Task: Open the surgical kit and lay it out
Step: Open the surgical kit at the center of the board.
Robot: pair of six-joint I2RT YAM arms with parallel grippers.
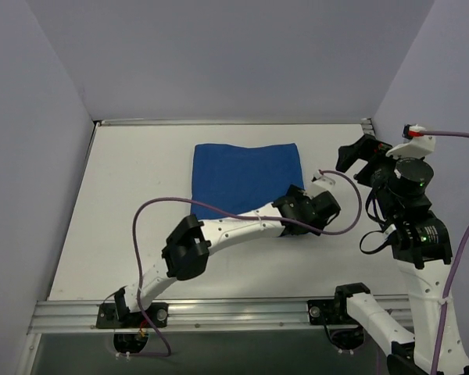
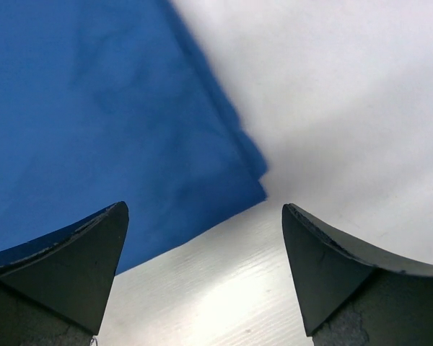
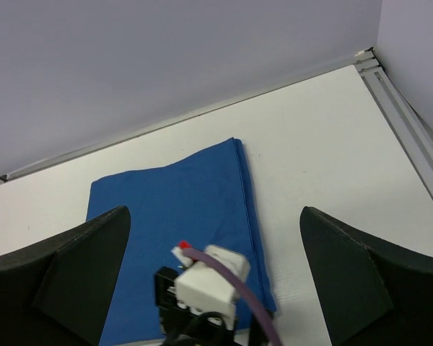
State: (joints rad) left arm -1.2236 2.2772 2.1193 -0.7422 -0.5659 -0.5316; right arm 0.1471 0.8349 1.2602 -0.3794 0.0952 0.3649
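Observation:
The surgical kit shows only as a folded royal-blue cloth wrap [image 1: 246, 176] lying flat on the white table [image 1: 125, 219]; whatever it holds is hidden inside. My left gripper [image 1: 294, 194] hangs low over the wrap's near right corner, open, with nothing between its fingers. In the left wrist view that gripper [image 2: 203, 207] frames the corner of the blue wrap [image 2: 94, 108]. My right gripper [image 1: 355, 158] is raised to the right of the wrap, open and empty. The right wrist view looks down between its open gripper [image 3: 213, 210] at the wrap [image 3: 166, 198] and the left arm's wrist [image 3: 209, 277].
Grey walls close the table at the back and both sides. An aluminium rail [image 1: 234, 312] runs along the near edge at the arm bases. Purple cables [image 1: 152, 226] loop off both arms. A metal strip [image 3: 408, 115] edges the table's right side.

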